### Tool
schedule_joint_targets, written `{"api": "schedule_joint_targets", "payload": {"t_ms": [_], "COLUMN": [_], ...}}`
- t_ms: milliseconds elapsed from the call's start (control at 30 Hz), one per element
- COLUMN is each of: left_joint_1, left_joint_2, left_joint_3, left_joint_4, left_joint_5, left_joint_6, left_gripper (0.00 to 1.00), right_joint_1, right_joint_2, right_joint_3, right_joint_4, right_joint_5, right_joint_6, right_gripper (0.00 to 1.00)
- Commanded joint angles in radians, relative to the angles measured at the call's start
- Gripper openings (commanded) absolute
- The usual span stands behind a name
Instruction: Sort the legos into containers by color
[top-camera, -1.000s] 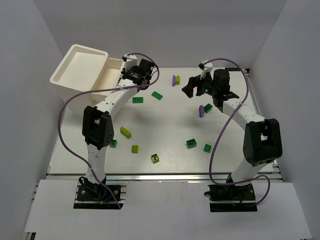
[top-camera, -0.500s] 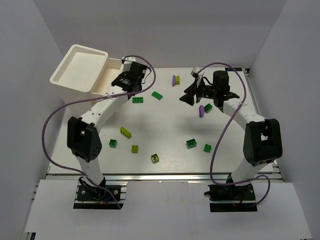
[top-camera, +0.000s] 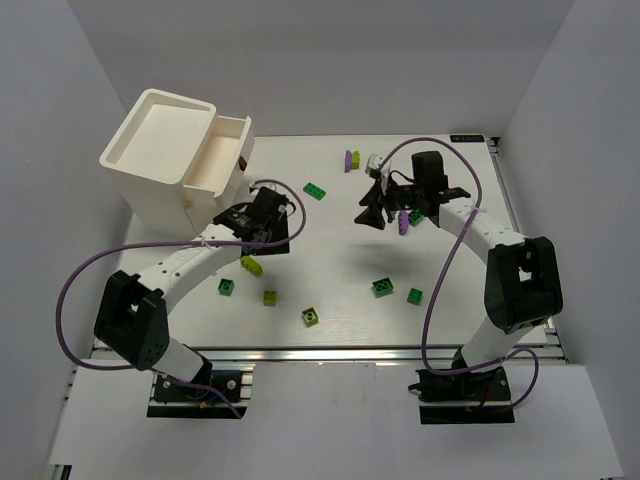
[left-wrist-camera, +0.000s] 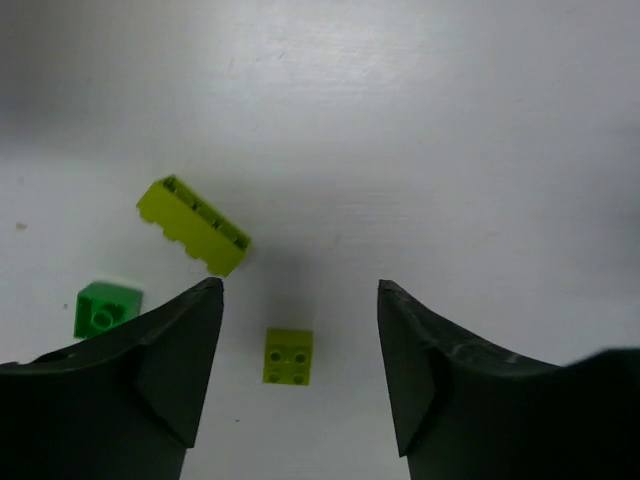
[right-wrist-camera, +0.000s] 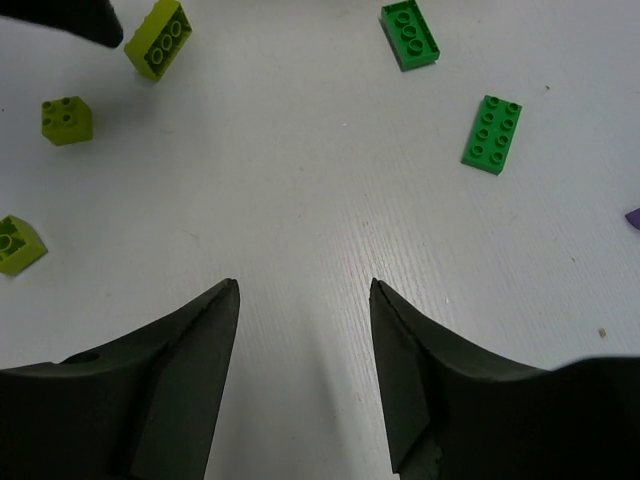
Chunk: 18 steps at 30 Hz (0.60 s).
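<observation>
We find the containers (top-camera: 140, 185) at the far left of the table (top-camera: 330, 250): the tall square bin (top-camera: 160, 140), with the lower tray (top-camera: 222, 165) joined to its right side. The legos (top-camera: 383, 286) that we can see lie scattered on the table, apart from the containers.

The left gripper (left-wrist-camera: 300, 295) hovers just near of the tray, its jaws spread wide with nothing between them. Beyond its fingers lie a long yellow-green brick (left-wrist-camera: 193, 226), tilted, and a small yellow-green brick (left-wrist-camera: 288, 356) in line with the gap. A dark green cube (left-wrist-camera: 105, 308) sits partly behind the left finger.

The right gripper (right-wrist-camera: 303, 285) hangs right of centre, its jaws also well apart and empty over bare table. Two flat dark green bricks (right-wrist-camera: 409, 33) lie ahead of it. A purple brick (top-camera: 402, 222) lies just beside the right arm. At the far edge, a purple piece (top-camera: 351, 160) seems to have a yellow-green one against it, though it is too small for us to be sure.
</observation>
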Motion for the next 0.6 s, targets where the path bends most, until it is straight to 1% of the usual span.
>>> {"api": "schedule_joint_targets", "payload": {"t_ms": [0,67,100,200,233,400,567], "left_joint_1": [-0.042,-0.053,-0.063,-0.074,-0.074,-0.074,-0.074], "left_joint_2": [-0.005,0.012,0.043,0.102,0.145,0.216,0.254], "left_joint_3": [-0.038,-0.037,-0.032,-0.020,-0.020,-0.065,-0.068], "left_joint_4": [-0.080,-0.092,-0.111,-0.155,-0.161,-0.126,-0.083], "left_joint_5": [-0.179,-0.230,-0.272,-0.317,-0.342,-0.363,-0.383], "left_joint_6": [-0.160,-0.211,-0.228,-0.304,-0.323,-0.397,-0.403], "left_gripper": [0.75,0.84,0.85,0.88,0.89,0.91,0.88], "right_joint_1": [0.011,0.016,0.017,0.019,0.019,0.013,0.011], "right_joint_2": [0.002,0.002,0.000,0.000,0.002,0.002,-0.009], "right_joint_3": [0.000,0.000,0.000,0.002,0.003,0.017,0.013], "right_joint_4": [-0.011,-0.014,-0.015,-0.023,-0.023,-0.047,-0.066], "right_joint_5": [0.066,0.076,0.090,0.115,0.118,0.148,0.168], "right_joint_6": [-0.014,-0.003,0.002,0.017,0.023,0.045,0.043], "right_gripper": [0.61,0.62,0.63,0.63,0.63,0.64,0.64]}}
